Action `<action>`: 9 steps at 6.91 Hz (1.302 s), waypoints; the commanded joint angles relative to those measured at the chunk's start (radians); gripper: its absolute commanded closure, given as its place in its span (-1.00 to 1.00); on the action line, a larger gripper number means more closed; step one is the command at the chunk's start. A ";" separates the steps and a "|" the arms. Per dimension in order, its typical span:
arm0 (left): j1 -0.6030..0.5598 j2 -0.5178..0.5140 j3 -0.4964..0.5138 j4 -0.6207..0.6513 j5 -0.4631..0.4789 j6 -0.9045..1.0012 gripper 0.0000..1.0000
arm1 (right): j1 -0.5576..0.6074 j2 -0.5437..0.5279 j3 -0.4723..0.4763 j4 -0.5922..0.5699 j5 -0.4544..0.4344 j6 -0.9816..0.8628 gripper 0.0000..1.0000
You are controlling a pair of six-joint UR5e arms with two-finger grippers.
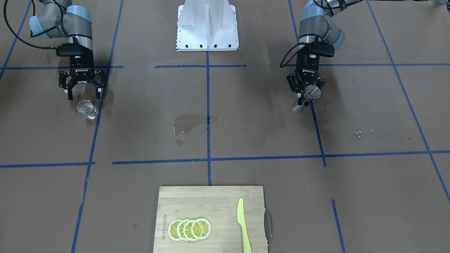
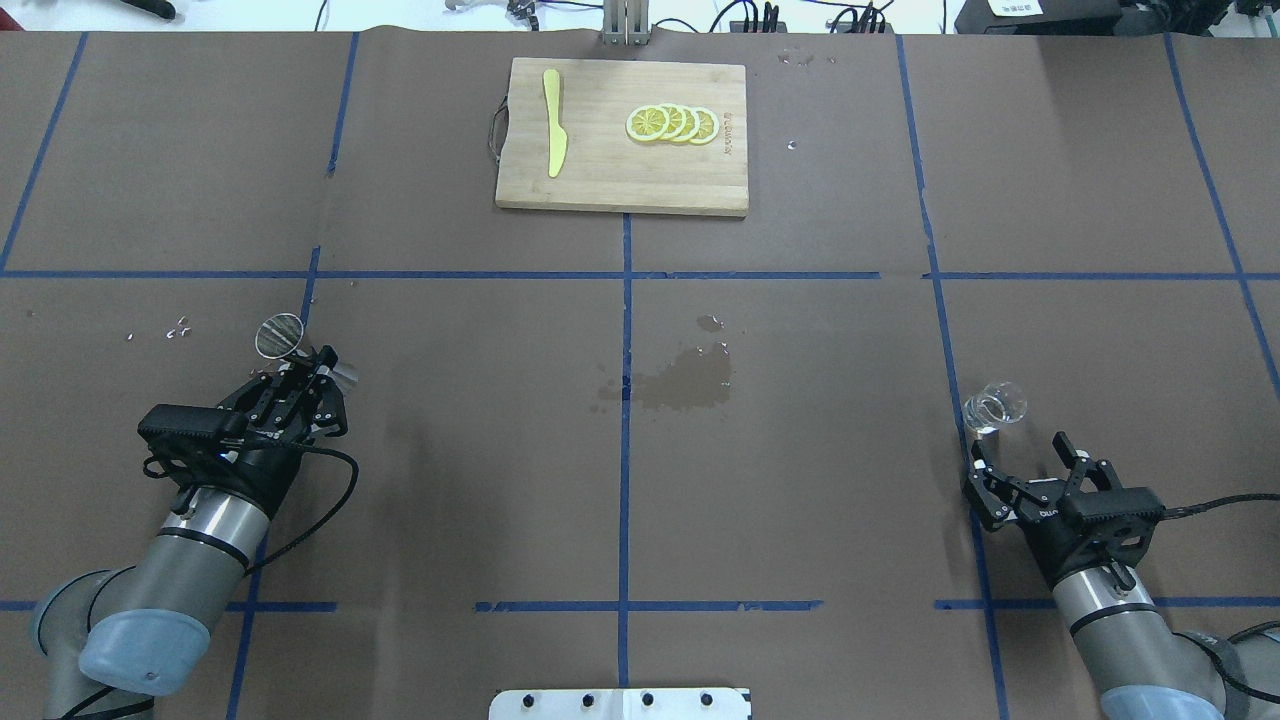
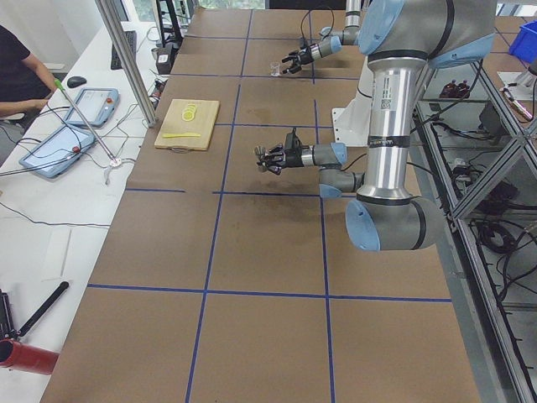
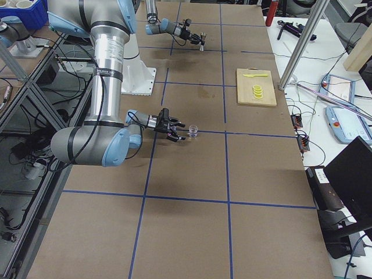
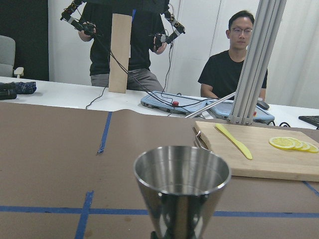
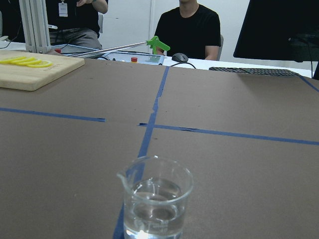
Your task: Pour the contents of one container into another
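One glass cup (image 1: pixel 87 109), one jigger (image 1: pixel 312 91), one cutting board (image 1: pixel 211 200) bearing one yellow knife (image 1: pixel 242 225) and four lemon slices (image 1: pixel 190 229). Cup: upright on the table, mouth up, part full of clear liquid, just beyond the wide-spread right gripper (image 1: pixel 83 95), untouched. Jigger: clamped at its waist in the left gripper (image 1: pixel 305 97), long axis roughly upright, mouth up.

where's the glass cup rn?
Overhead view, right side: the glass cup stands by a blue tape line, just ahead of the open right end effector.

Robotics lab: grid-taped table (image 2: pixel 450 480), operator desk (image 3: pixel 59 201)
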 commanded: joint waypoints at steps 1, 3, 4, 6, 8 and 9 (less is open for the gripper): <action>0.001 0.000 0.000 0.000 0.000 0.000 1.00 | 0.034 0.055 -0.026 0.003 0.024 -0.038 -0.97; 0.000 0.000 0.000 0.000 0.000 -0.002 1.00 | 0.051 0.055 -0.029 0.003 0.028 -0.040 -0.97; 0.000 0.000 0.000 -0.002 0.000 -0.002 1.00 | 0.066 0.060 -0.029 0.003 0.044 -0.043 -0.97; 0.000 0.000 0.000 -0.002 0.002 -0.002 1.00 | 0.083 0.075 -0.031 0.003 0.056 -0.060 -0.97; 0.000 0.000 0.000 -0.002 0.002 -0.002 1.00 | 0.087 0.086 -0.045 0.003 0.056 -0.058 -0.97; 0.000 0.000 0.000 -0.002 0.002 -0.002 1.00 | 0.087 0.092 -0.049 0.003 0.056 -0.058 -0.96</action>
